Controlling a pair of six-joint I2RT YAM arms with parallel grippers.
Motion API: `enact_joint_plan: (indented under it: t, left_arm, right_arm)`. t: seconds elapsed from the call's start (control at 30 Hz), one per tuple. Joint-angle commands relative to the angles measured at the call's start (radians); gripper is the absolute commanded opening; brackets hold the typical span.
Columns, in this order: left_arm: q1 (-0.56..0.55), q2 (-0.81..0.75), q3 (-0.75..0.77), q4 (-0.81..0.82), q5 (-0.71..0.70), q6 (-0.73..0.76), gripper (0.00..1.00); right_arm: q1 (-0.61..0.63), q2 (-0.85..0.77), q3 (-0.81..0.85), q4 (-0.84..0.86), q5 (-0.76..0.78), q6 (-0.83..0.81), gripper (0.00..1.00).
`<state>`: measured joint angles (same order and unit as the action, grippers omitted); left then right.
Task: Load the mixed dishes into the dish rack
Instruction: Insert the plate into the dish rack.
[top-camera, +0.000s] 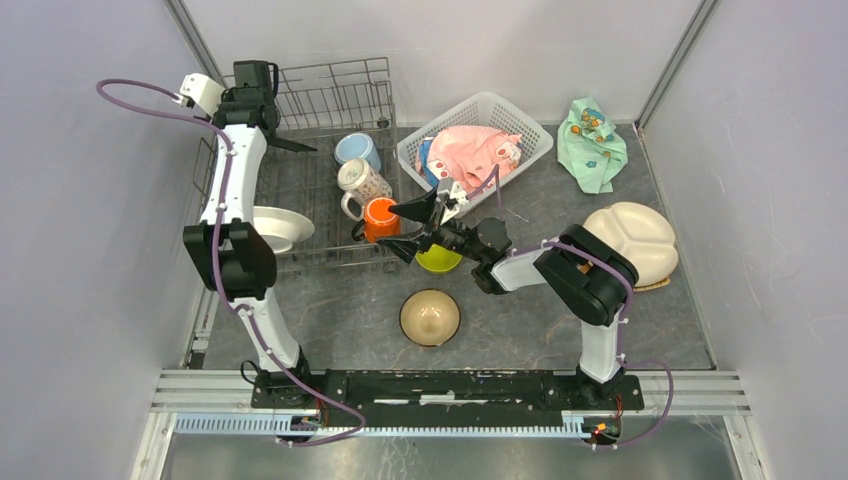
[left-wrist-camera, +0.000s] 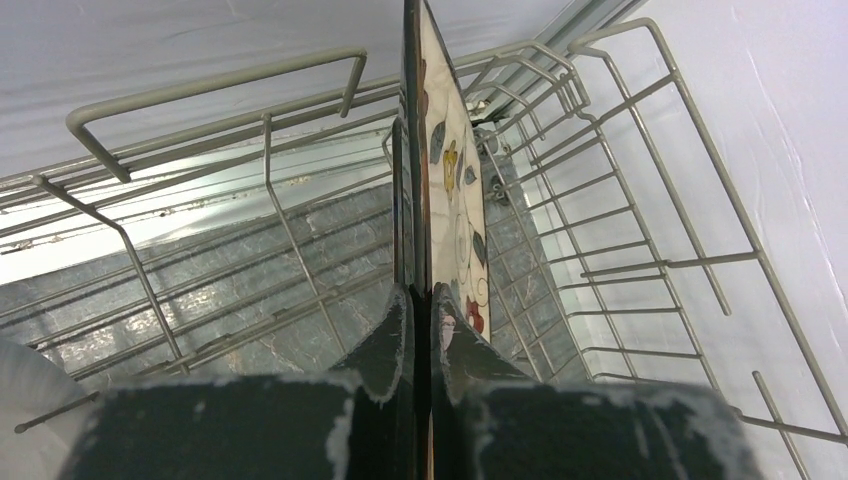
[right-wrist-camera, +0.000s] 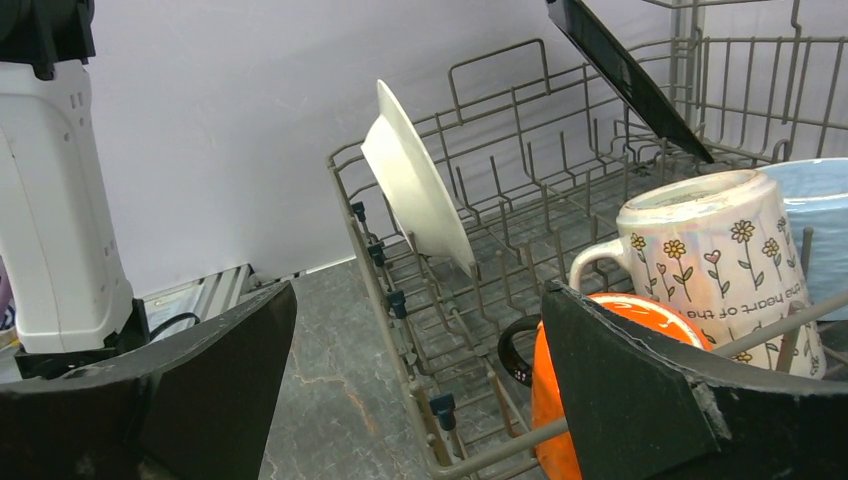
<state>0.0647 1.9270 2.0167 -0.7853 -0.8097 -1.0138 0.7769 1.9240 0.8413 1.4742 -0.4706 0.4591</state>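
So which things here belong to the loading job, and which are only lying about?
Job: dish rack, light-blue mug, patterned mug, orange mug, white plate, dark plate in the left gripper, lime-green bowl, tan bowl, cream divided plate.
Lying about: white basket, pink cloth, mint-green cloth.

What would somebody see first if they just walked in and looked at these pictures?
The eye goes first to the left gripper pinching a plate by its edge at the far end of the wire dish rack. Next comes the bright orange mug at the rack's near right corner, with the right gripper wide open close by it.
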Motion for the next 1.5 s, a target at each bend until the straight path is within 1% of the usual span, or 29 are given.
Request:
enact_joint_plan:
  t: [0.0, 0.17, 0.27, 0.67, 0.87, 1.0, 1.23, 1.47]
  left_arm:
    - [-0.019, -0.117, 0.112, 0.113, -0.104, -0.076, 0.02]
    - [-0.019, -0.126, 0.111, 0.106, -0.127, -0.073, 0.02]
    - [-0.019, -0.129, 0.11, 0.085, -0.14, -0.1, 0.02]
    - [-0.025, -0.13, 0.113, 0.064, -0.138, -0.126, 0.02]
    - [-0.054, -0.12, 0.169, 0.064, -0.19, -0.089, 0.02]
    - [-0.053, -0.129, 0.158, 0.062, -0.22, -0.089, 0.02]
    - [-0.053, -0.132, 0.137, -0.002, -0.242, -0.153, 0.02]
    - [-0.054, -0.13, 0.126, -0.031, -0.246, -0.203, 0.02]
  right_arm:
    - [0.003, -0.032, 0.038, 0.483, -0.023, 0.03, 0.98]
    - [0.006, -0.031, 0.038, 0.485, -0.027, 0.026, 0.98]
    - [0.009, -0.03, 0.04, 0.484, -0.029, 0.021, 0.98]
    - [0.018, -0.021, 0.049, 0.484, -0.041, 0.016, 0.98]
    - [0.019, -0.021, 0.054, 0.484, -0.043, 0.021, 0.98]
    - [0.021, -0.023, 0.053, 0.484, -0.043, 0.021, 0.98]
    - [0.024, -0.032, 0.044, 0.484, -0.045, 0.017, 0.98]
    - [0.026, -0.027, 0.048, 0.484, -0.048, 0.018, 0.98]
